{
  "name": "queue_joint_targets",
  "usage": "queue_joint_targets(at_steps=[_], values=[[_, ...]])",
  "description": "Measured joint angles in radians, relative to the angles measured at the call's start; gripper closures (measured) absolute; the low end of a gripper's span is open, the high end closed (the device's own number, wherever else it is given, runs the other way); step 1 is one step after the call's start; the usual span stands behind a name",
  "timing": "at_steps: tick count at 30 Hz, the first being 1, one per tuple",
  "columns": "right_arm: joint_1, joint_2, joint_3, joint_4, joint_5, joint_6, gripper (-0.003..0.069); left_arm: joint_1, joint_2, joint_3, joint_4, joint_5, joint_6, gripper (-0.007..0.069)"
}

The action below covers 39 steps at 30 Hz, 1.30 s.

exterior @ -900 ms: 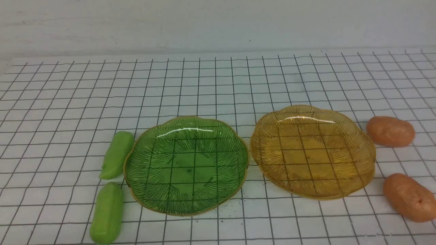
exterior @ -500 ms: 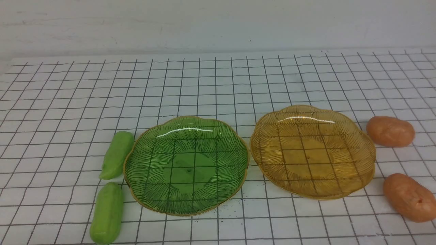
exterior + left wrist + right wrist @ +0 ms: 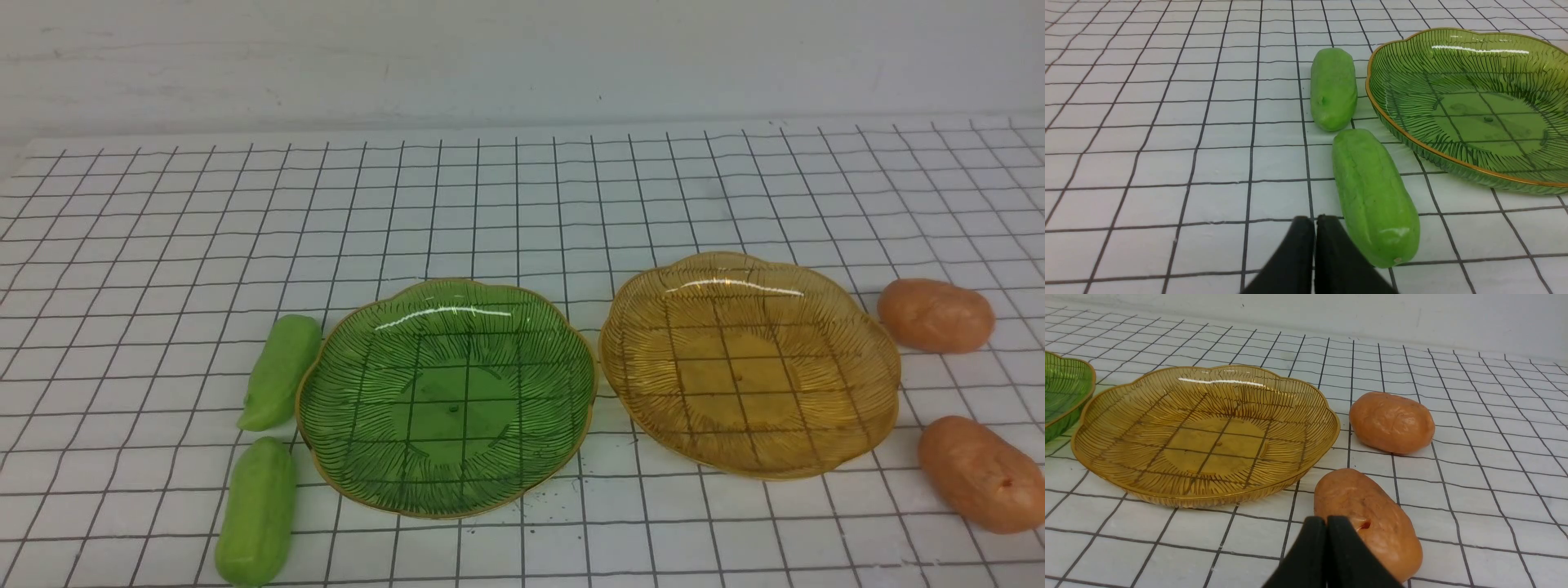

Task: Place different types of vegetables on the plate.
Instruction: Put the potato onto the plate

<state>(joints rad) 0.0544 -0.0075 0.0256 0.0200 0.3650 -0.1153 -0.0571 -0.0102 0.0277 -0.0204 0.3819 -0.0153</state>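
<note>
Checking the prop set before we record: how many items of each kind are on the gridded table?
Light-green oblong toy cucumbers: 2
Orange-brown oval potatoes: 2
Ribbed translucent scalloped dishes, one green, one amber: 2
Total: 6

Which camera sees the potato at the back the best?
The right wrist view: the back potato shows whole, big and close, its wrinkled skin clear, beside the yellow plate. The front view shows it whole too but smaller, near the right edge. The left wrist view does not show it.
</note>
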Motion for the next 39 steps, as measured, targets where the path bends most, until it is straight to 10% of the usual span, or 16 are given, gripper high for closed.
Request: queue_joint_targets(at_steps=[36, 39], values=[[0.000, 0.000, 0.000, 0.000, -0.002, 0.000, 0.0674, 0.000, 0.000, 0.000, 0.013, -0.007, -0.001, 0.0632], [0.000, 0.000, 0.002, 0.073, -0.025, 0.044, 0.0674, 0.000, 0.000, 0.001, -0.149, -0.048, -0.144, 0.0632]])
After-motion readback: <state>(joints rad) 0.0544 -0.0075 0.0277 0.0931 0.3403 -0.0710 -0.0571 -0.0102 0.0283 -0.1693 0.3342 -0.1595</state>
